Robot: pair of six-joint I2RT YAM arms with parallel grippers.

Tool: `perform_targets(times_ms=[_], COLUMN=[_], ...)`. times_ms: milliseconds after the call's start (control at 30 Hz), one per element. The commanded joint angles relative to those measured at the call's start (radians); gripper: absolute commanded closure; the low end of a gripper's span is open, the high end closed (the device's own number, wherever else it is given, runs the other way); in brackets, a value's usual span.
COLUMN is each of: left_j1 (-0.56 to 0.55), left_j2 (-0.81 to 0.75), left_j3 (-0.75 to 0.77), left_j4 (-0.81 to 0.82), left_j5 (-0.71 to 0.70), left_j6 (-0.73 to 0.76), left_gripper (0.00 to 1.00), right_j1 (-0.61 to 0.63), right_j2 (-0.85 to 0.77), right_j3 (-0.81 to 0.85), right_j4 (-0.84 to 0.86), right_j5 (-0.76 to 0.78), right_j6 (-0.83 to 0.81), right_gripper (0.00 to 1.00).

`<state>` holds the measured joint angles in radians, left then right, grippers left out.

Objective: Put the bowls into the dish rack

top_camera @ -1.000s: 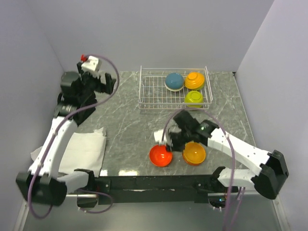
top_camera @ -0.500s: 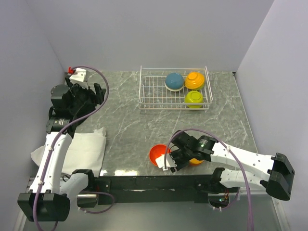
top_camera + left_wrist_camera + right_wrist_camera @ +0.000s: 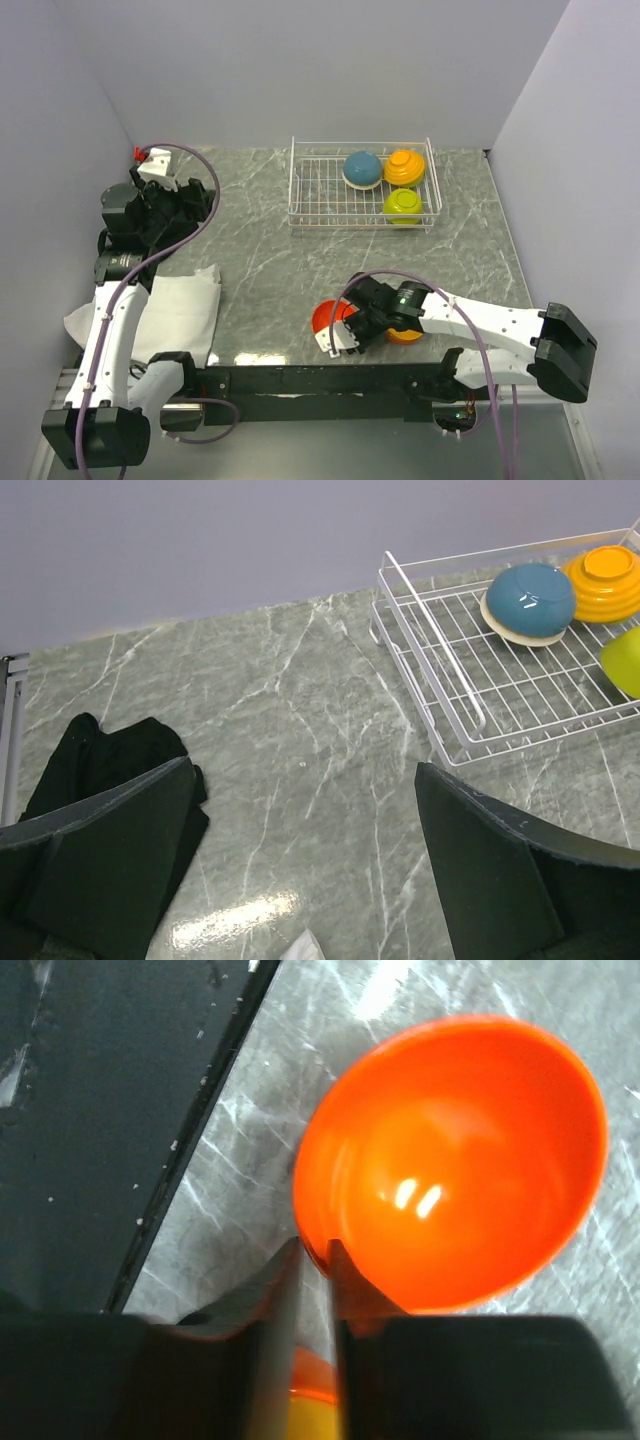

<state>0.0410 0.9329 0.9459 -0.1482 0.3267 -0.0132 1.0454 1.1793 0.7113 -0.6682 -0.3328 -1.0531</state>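
Observation:
An orange bowl point(image 3: 324, 318) point(image 3: 460, 1160) sits upright near the table's front edge. My right gripper point(image 3: 336, 334) point(image 3: 315, 1252) is shut on its near rim, one finger inside and one outside. A second orange bowl with a yellow inside point(image 3: 406, 336) point(image 3: 312, 1412) lies just right of it, mostly hidden under the right arm. The dish rack point(image 3: 298, 190) point(image 3: 430, 670) at the back holds a teal bowl point(image 3: 362, 168) point(image 3: 530, 598), an orange bowl point(image 3: 404, 167) point(image 3: 605, 580) and a lime bowl point(image 3: 402, 205) point(image 3: 625, 660), all upside down. My left gripper point(image 3: 190, 200) point(image 3: 300, 860) hangs open and empty at the far left.
A white cloth point(image 3: 180, 312) point(image 3: 305, 948) lies at the front left beside the left arm. The black front rail point(image 3: 100, 1110) runs right next to the held bowl. Grey walls close in the table on three sides.
The right gripper came down toward the front edge and closed on the orange bowl's rim. The left arm drew back to the left, away from the rack.

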Motion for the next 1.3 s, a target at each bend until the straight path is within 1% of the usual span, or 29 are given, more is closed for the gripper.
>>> perform_targets(times_ms=[0, 33, 67, 100, 200, 267, 333, 367, 467, 500, 567, 600, 633, 700, 733, 767, 800, 833, 867, 900, 933, 967, 1000, 1033, 1067, 1100, 1133, 1233, 1267], left_j1=[0.007, 0.007, 0.007, 0.005, 0.005, -0.015, -0.036, -0.094, -0.174, -0.196, -0.245, -0.257, -0.266, -0.282, -0.286, -0.293, -0.297, -0.300, -0.309, -0.316, -0.320, -0.335, -0.345, -0.354, -0.375, -0.386, -0.398, -0.444, -0.447], left_j2=[-0.013, -0.009, -0.002, 0.004, 0.038, 0.105, 0.138, 0.174, 0.268, 0.293, 0.378, 0.409, 0.441, 0.550, 0.588, 0.665, 0.702, 0.737, 0.803, 0.835, 0.865, 0.918, 0.944, 0.969, 1.015, 1.040, 1.060, 1.136, 1.168], left_j3=[-0.002, 0.001, 0.002, 0.010, 0.028, 0.059, 0.099, 0.115, 0.230, 0.257, 0.341, 0.370, 0.399, 0.500, 0.537, 0.615, 0.654, 0.692, 0.759, 0.790, 0.816, 0.861, 0.881, 0.901, 0.941, 0.962, 0.981, 1.048, 1.073], left_j4=[0.029, 0.030, 0.033, 0.036, 0.079, 0.117, 0.142, 0.166, 0.151, 0.151, 0.110, 0.108, 0.107, 0.101, 0.092, 0.072, 0.059, 0.047, 0.029, 0.024, 0.024, 0.024, 0.025, 0.029, 0.030, 0.027, 0.024, 0.012, 0.012], left_j5=[0.028, 0.038, 0.046, 0.052, 0.087, 0.174, 0.187, 0.195, 0.198, 0.195, 0.193, 0.195, 0.198, 0.207, 0.207, 0.209, 0.210, 0.218, 0.218, 0.216, 0.215, 0.212, 0.206, 0.193, 0.190, 0.189, 0.189, 0.202, 0.215], left_j6=[-0.022, -0.025, -0.028, -0.033, -0.069, -0.125, -0.139, -0.128, -0.068, -0.030, 0.002, 0.037, 0.044, 0.051, 0.053, 0.052, 0.052, 0.052, 0.055, 0.053, 0.053, 0.053, 0.055, 0.055, 0.061, 0.068, 0.079, 0.107, 0.101], left_gripper=[0.01, 0.01, 0.01, 0.01, 0.00, 0.01, 0.01, 0.01, 0.01, 0.01, 0.01, 0.01, 0.01, 0.01, 0.00, 0.00, 0.01, 0.01, 0.01, 0.01, 0.01, 0.02, 0.02, 0.02, 0.02, 0.02, 0.02, 0.01, 0.01], right_j1=[0.015, 0.015, 0.015, 0.015, 0.013, -0.016, -0.056, -0.117, -0.227, -0.308, -0.395, -0.471, -0.508, -0.577, -0.637, -0.677, -0.711, -0.779, -0.812, -0.841, -0.896, -0.919, -0.942, -0.962, -0.999, -1.010, -1.022, -1.041, -1.041], right_j2=[0.014, 0.014, 0.008, 0.000, -0.036, -0.053, -0.055, -0.047, -0.007, 0.005, 0.057, 0.078, 0.127, 0.181, 0.233, 0.262, 0.293, 0.357, 0.390, 0.419, 0.468, 0.486, 0.503, 0.543, 0.563, 0.583, 0.615, 0.669, 0.680], right_j3=[0.033, 0.042, 0.071, 0.088, 0.177, 0.290, 0.344, 0.400, 0.502, 0.523, 0.591, 0.614, 0.654, 0.691, 0.721, 0.734, 0.747, 0.767, 0.771, 0.768, 0.739, 0.719, 0.702, 0.677, 0.663, 0.651, 0.633, 0.651, 0.649], right_j4=[0.004, 0.002, -0.001, 0.001, 0.007, 0.012, 0.036, 0.042, 0.091, 0.126, 0.159, 0.186, 0.200, 0.257, 0.283, 0.309, 0.381, 0.416, 0.461, 0.569, 0.638, 0.718, 0.848, 0.899, 1.032, 1.102, 1.157, 1.200, 1.260], right_j5=[-0.028, -0.034, -0.043, -0.046, -0.037, -0.026, -0.037, -0.047, -0.107, -0.150, -0.195, -0.216, -0.277, -0.336, -0.398, -0.446, -0.489, -0.574, -0.615, -0.646, -0.678, -0.727, -0.742, -0.756, -0.802, -0.816, -0.824, -0.867, -0.877], right_j6=[-0.061, -0.059, -0.051, -0.044, 0.008, 0.085, 0.177, 0.214, 0.372, 0.414, 0.537, 0.577, 0.658, 0.738, 0.830, 0.885, 0.948, 1.098, 1.175, 1.256, 1.418, 1.496, 1.563, 1.685, 1.756, 1.835, 1.958, 2.019, 2.047], right_gripper=[0.85, 0.89, 0.97, 1.00, 1.00, 1.00, 1.00, 1.00, 1.00, 1.00, 1.00, 1.00, 1.00, 1.00, 1.00, 1.00, 1.00, 1.00, 1.00, 1.00, 1.00, 1.00, 1.00, 1.00, 1.00, 1.00, 1.00, 1.00, 1.00])
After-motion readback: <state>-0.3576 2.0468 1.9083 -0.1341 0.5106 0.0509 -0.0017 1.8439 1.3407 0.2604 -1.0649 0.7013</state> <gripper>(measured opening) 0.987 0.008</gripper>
